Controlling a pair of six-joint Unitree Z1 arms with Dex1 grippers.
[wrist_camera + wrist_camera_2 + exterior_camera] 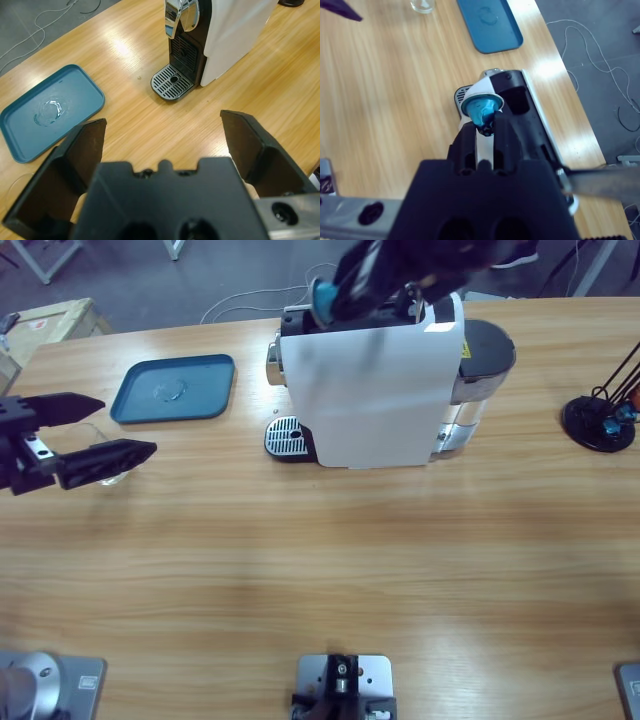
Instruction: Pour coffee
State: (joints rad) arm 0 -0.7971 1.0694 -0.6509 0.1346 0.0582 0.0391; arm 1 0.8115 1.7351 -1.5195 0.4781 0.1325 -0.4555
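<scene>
The right claw (pixel 322 302), highest and closest under the overhead camera, pinches a blue capsule (pixel 483 108) above the top of the white coffee machine (pixel 370 390) at the far middle of the counter (pixel 320 570). At the left edge, the left claw (pixel 90 430) is spread wide beside a clear glass (pixel 112 476). A blue tray (pixel 175 388) lies just beyond it. Coffee cannot be made out.
</scene>
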